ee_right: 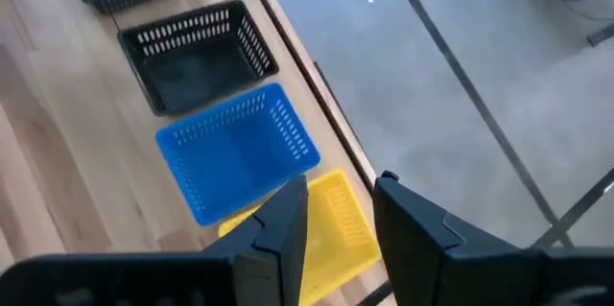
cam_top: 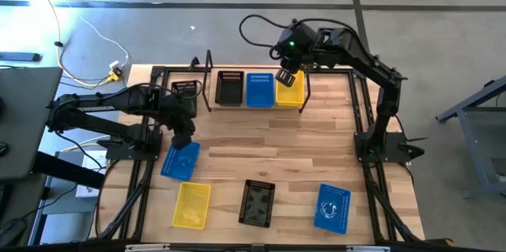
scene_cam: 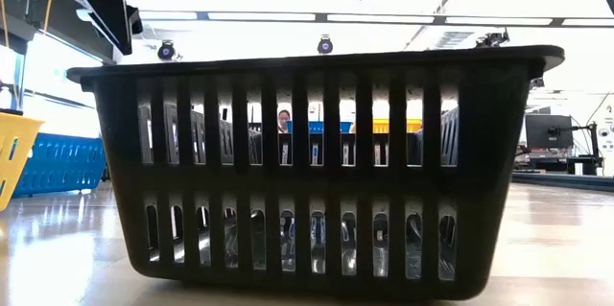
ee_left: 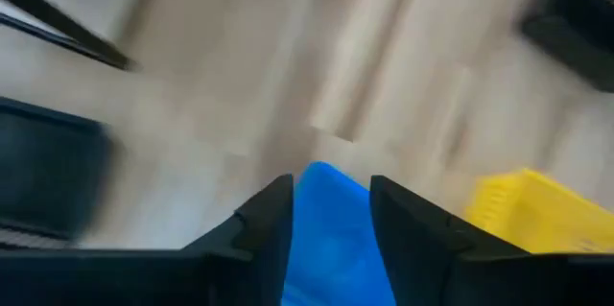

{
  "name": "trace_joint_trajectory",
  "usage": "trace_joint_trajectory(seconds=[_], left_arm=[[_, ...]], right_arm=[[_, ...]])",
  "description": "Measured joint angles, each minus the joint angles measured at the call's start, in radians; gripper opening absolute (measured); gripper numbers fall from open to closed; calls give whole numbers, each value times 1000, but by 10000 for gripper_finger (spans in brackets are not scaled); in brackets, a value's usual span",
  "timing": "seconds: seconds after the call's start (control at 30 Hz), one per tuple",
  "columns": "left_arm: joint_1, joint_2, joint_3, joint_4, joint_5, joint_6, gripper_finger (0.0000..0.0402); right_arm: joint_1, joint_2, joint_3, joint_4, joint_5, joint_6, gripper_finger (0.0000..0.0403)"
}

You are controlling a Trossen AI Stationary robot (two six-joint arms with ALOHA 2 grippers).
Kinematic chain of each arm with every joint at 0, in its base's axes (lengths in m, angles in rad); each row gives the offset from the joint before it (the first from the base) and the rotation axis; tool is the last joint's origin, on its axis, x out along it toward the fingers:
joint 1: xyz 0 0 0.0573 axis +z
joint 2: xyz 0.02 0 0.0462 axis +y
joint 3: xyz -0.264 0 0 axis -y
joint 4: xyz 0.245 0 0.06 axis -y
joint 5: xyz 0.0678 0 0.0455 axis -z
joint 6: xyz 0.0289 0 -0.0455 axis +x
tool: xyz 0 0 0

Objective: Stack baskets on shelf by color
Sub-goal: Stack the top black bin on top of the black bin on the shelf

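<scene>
Left gripper (cam_top: 184,140) above blue basket (cam_top: 180,161) on tabletop, fingers parted. Right gripper (cam_top: 285,77) over shelf (cam_top: 207,69), spread fingers well above yellow basket (cam_top: 290,92) beside second blue basket (cam_top: 259,90) and black basket (cam_top: 229,88)

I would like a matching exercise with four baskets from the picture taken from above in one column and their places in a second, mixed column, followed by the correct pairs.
Things:
1. yellow basket on the shelf
2. black basket on the table
3. blue basket near the left gripper
4. blue basket on the shelf

Places:
A. front of the table, centre
B. under the right gripper
C. between a black basket and a yellow one
D. beneath the left gripper

Pairs: 1-B, 2-A, 3-D, 4-C
</scene>
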Motion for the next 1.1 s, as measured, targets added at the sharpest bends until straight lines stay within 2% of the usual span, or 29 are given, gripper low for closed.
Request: trace_joint_trajectory(seconds=[0.17,0.37,0.57,0.93,1.1], left_arm=[[0,3,0,-10,-194,118,151],[-13,34,0,-10,-370,250,142],[-36,89,-7,-6,-395,340,136],[-31,65,-241,122,-463,348,136],[16,65,-248,174,-470,371,135]], right_arm=[[0,-6,-3,-49,-3,44,108],[3,-6,-5,-62,-10,42,108],[3,-6,-5,-62,-10,41,108],[3,-6,-5,-62,-10,41,108],[3,-6,-5,-62,-10,41,108]])
